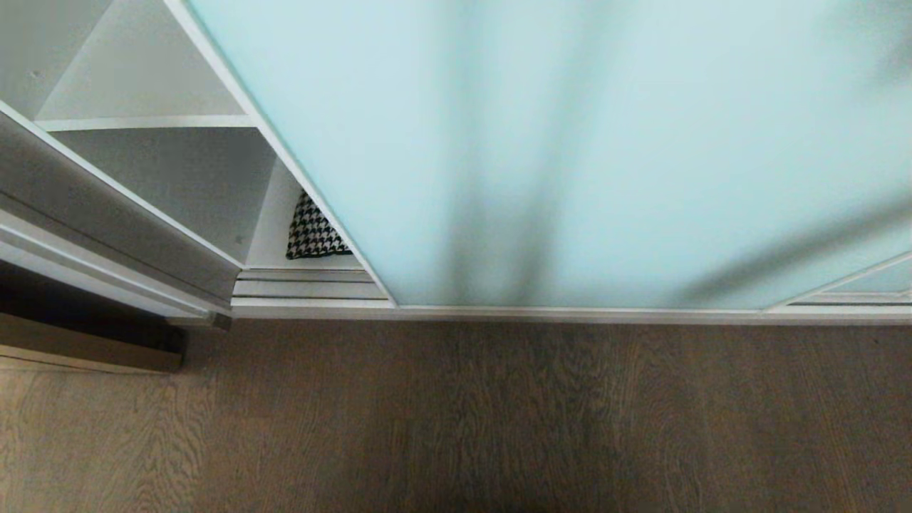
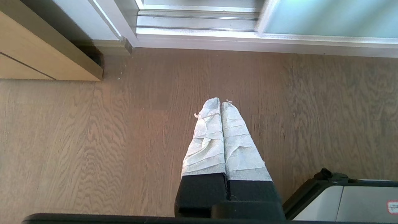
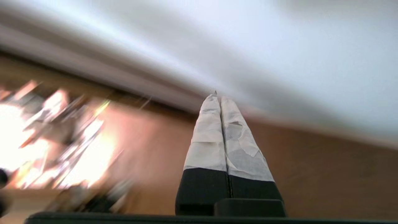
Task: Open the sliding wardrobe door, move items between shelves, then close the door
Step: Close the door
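Head view first: I'm looking down at the sliding wardrobe door (image 1: 570,157), its pale aqua frosted panel filling most of the picture, its thin metal frame running along the bottom track. It covers the middle and right of the wardrobe; the compartment at the left stands uncovered. There I see a white shelf (image 1: 142,122) up high, and down on the bottom board the houndstooth cushion (image 1: 313,231) peeks out from behind the door's edge, partly hidden by it. Wood floor (image 1: 456,420) lies in front. Neither arm shows here.

Left wrist view now: my left gripper (image 2: 220,104) hangs over the floor, pointing toward the wardrobe's bottom track (image 2: 199,23), well short of it. Its taped fingers (image 2: 205,140) are pressed together, holding nothing. A grey corner of the robot's base (image 2: 342,199) sits beside it.

Right wrist view: heavily blurred. My right gripper (image 3: 219,99) points at the foot of the pale door, fingers (image 3: 206,140) closed tight and empty. Contact I cannot tell.
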Robot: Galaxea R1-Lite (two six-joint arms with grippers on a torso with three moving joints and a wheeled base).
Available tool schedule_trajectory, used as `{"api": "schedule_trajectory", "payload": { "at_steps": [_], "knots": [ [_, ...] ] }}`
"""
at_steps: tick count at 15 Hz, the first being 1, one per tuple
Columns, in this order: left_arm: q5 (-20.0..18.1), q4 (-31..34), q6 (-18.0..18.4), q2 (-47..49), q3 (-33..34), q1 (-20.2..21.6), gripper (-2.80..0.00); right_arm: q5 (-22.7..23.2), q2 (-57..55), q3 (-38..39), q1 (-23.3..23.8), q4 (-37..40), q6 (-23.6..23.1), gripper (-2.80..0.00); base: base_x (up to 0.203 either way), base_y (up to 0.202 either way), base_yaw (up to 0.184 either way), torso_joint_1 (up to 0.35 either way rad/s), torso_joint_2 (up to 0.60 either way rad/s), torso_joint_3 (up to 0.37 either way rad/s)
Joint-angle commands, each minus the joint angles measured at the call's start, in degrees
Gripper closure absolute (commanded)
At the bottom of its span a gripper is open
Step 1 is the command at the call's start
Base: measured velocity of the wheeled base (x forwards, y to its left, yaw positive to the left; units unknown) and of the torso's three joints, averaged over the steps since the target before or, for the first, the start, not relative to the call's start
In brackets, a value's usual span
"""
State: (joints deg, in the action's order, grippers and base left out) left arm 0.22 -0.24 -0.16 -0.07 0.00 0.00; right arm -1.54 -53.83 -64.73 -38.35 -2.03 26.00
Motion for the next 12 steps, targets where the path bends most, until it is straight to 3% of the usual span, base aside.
{"api": "schedule_trajectory", "payload": {
  "at_steps": [1,7,12],
  "knots": [
    [0.0,0.0,0.0,0.1,0.1,0.0,0.0,-0.3,5.7,0.2,10.5,0.6,0.0,0.0,0.0,0.0,0.0,0.0,0.0,0.0],
    [0.0,0.0,0.0,0.1,0.1,0.0,0.0,-0.5,9.8,0.6,34.2,1.5,-0.8,0.0,0.0,0.0,0.0,0.0,0.0,0.0],
    [0.0,0.0,0.0,0.1,0.1,0.0,0.0,-0.4,6.5,0.5,52.7,0.5,-1.3,0.0,0.0,0.0,0.0,0.0,0.0,0.0]
  ]
}}
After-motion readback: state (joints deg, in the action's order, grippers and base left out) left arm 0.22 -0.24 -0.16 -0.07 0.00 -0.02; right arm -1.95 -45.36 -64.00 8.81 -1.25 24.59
